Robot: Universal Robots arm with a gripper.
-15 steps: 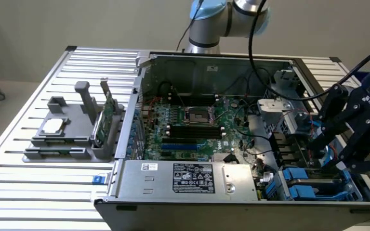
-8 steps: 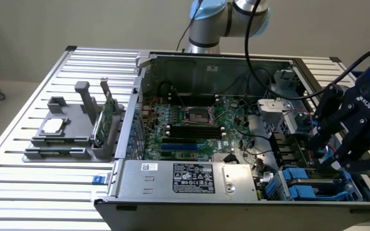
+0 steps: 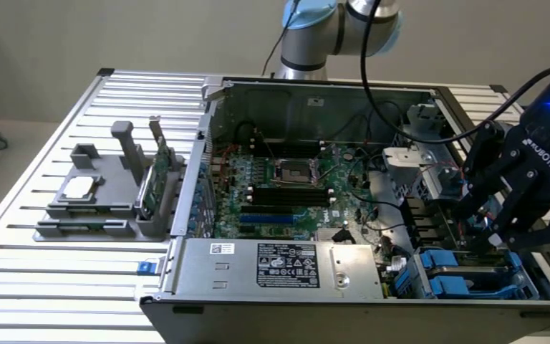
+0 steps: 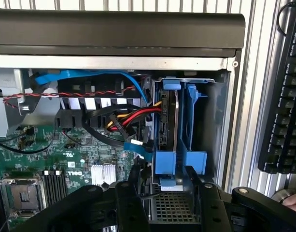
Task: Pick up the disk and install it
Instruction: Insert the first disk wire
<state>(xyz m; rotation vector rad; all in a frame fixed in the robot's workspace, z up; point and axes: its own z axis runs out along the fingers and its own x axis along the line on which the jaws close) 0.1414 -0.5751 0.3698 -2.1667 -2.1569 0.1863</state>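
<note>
1. I've got the tool (image 4: 169,188) hanging over the drive bay at the computer case's (image 3: 285,287) corner, jaws apart and empty.
2. The disk (image 4: 168,116) stands on edge in its blue carrier (image 4: 193,121), seemingly seated.

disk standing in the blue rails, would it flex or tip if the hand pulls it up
The disk is a flat metal slab, so it would likely stay stiff and feel heavy for its size. The blue rails hug both faces, so tipping seems unlikely until it clears them. The cables plugged beside it may tug back.
</note>
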